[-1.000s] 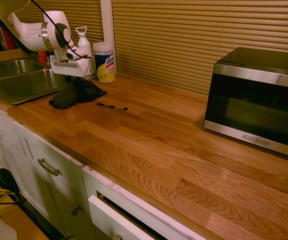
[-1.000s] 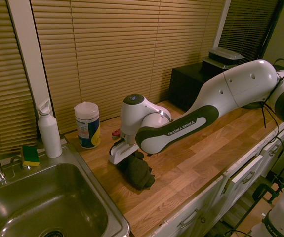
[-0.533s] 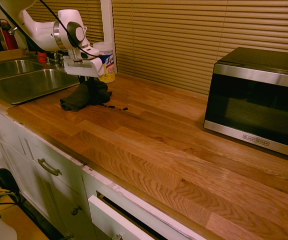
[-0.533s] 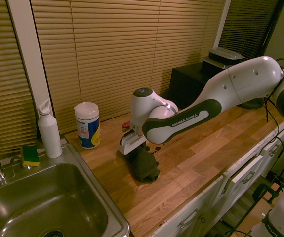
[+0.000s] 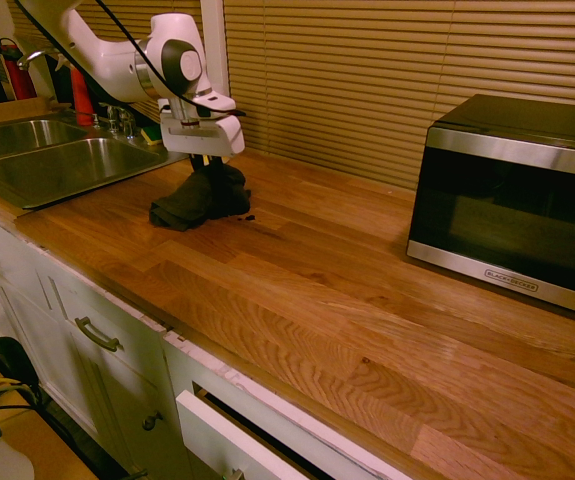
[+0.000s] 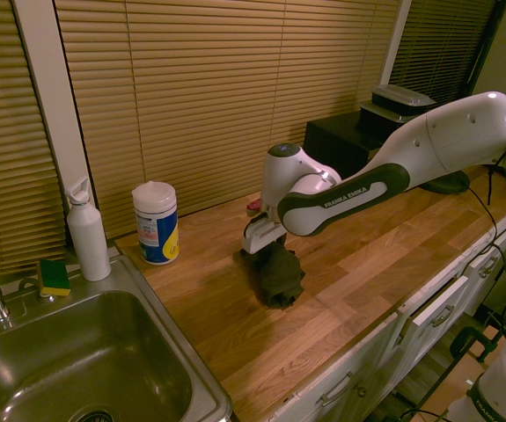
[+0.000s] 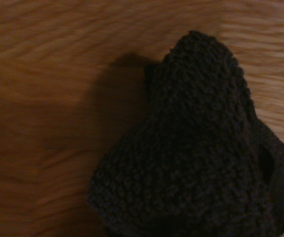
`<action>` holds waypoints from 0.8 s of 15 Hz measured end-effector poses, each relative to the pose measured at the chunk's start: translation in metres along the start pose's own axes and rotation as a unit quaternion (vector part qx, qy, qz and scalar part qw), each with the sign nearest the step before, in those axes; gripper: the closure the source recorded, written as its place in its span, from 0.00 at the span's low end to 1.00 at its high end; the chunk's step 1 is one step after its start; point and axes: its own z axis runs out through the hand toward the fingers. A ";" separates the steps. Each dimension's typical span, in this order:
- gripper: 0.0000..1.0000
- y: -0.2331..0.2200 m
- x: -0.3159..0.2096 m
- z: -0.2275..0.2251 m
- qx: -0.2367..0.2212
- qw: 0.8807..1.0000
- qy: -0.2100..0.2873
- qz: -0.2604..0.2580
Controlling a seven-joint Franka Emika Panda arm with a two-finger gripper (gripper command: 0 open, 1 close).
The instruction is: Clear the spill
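Our claw (image 5: 203, 160), clamped on the bunched dark cloth (image 5: 201, 197), has dragged it along the counter (image 5: 347, 300) away from the sink (image 5: 57, 165), over the spill. Only one speck (image 5: 250, 217) shows at the cloth's edge, so we judge the wipe nearly done.

opposed counter (image 5: 297, 290) views; wrist perhaps overhead

We saw the spill (image 5: 250, 217) as only a tiny dark speck or two on the wooden counter, just beside the bunched dark cloth (image 5: 201, 197), on its microwave-facing edge.
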 end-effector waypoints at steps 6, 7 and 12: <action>1.00 0.051 0.068 0.010 -0.007 0.999 -0.001 0.032; 1.00 0.059 0.077 0.012 -0.006 0.999 -0.002 0.038; 1.00 0.123 0.140 0.021 0.002 0.997 -0.006 0.078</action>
